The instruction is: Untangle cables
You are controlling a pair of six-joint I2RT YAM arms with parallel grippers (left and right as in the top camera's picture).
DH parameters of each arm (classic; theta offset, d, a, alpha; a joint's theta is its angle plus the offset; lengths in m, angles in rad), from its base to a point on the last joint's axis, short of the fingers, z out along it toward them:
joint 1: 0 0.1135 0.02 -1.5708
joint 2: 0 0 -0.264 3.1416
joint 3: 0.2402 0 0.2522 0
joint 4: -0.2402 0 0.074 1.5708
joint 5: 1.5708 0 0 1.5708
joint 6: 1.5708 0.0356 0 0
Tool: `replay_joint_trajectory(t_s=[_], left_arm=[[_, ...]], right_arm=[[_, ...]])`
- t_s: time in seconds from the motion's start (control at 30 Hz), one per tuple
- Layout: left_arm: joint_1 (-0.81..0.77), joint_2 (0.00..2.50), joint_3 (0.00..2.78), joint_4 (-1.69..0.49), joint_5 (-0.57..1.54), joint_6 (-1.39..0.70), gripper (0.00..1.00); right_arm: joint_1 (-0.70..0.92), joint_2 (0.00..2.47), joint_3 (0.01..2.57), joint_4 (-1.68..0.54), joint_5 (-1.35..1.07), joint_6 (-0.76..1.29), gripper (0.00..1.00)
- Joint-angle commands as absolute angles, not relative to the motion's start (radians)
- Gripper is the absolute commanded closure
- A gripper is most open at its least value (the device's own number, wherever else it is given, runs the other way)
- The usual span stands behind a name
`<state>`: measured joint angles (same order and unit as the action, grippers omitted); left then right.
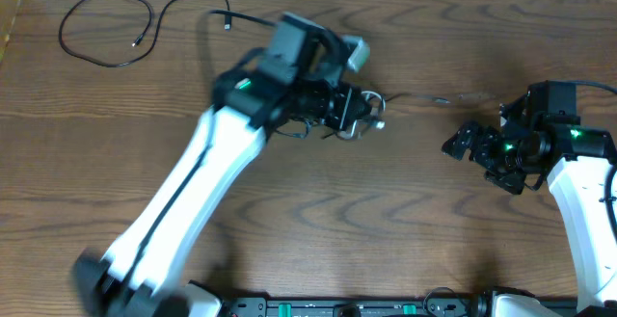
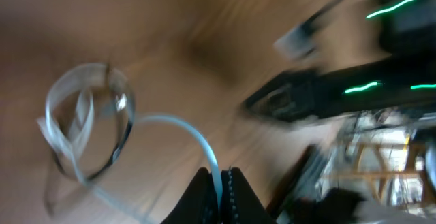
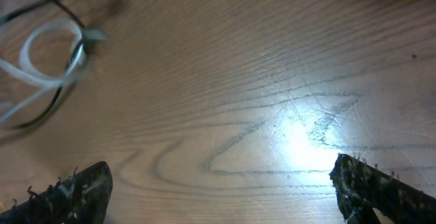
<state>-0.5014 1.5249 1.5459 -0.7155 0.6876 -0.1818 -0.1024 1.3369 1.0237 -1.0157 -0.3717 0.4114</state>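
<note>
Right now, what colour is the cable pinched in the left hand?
White; the cable in the left hand shows best in the left wrist view.

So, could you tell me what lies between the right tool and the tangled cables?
Only bare table separates right tool from cables, clearest in the overhead view.

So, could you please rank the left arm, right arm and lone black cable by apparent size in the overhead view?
1. left arm
2. right arm, partly out of frame
3. lone black cable, a thin loop
</note>
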Motion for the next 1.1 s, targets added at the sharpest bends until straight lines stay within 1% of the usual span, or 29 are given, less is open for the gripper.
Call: replay_joint_trajectory(t_s=[0.0,0.2,0.4,0.47,0.6,0.73,0.93,1.0,1.07], left_arm=[[-0.504,1.392,1.567,-0.637,0.748,-0.288,0.92],[-0.504,1.264,1.567,-0.512,0.748,-0.313,0.93],[-0.504,1.270,1.567,-0.492,0.696,-0.400,0.93],[-0.504,1.285,1.567,-0.461,0.696,-0.432,0.92],[-0.504,1.305,1.567,-0.340,0.696,-0.483,0.93],[-0.504,1.307,1.567,-0.181,0.700,-0.578,0.93],[-0.541,1.307,1.567,-0.146,0.695,-0.612,0.93],[-0.547,1.307,1.567,-0.123,0.696,-0.633,0.93],[-0.548,1.307,1.567,-0.087,0.696,-0.676,0.93]], right_arm=[[-0.103,1.339,1.023,-1.023,-0.408,0.384,0.01],[-0.083,1.339,1.023,-1.023,-0.483,0.384,0.01],[0.006,1.339,1.023,-0.944,-0.760,0.315,0.01],[0.044,1.339,1.023,-0.907,-0.804,0.318,0.01],[0.121,1.339,1.023,-0.853,-0.799,0.349,0.01],[0.180,1.339,1.023,-0.795,-0.789,0.463,0.01],[0.254,1.340,1.023,-0.614,-0.779,0.647,0.01],[0.274,1.341,1.023,-0.590,-0.720,0.692,0.01],[0.295,1.343,1.023,-0.592,-0.593,0.752,0.01]])
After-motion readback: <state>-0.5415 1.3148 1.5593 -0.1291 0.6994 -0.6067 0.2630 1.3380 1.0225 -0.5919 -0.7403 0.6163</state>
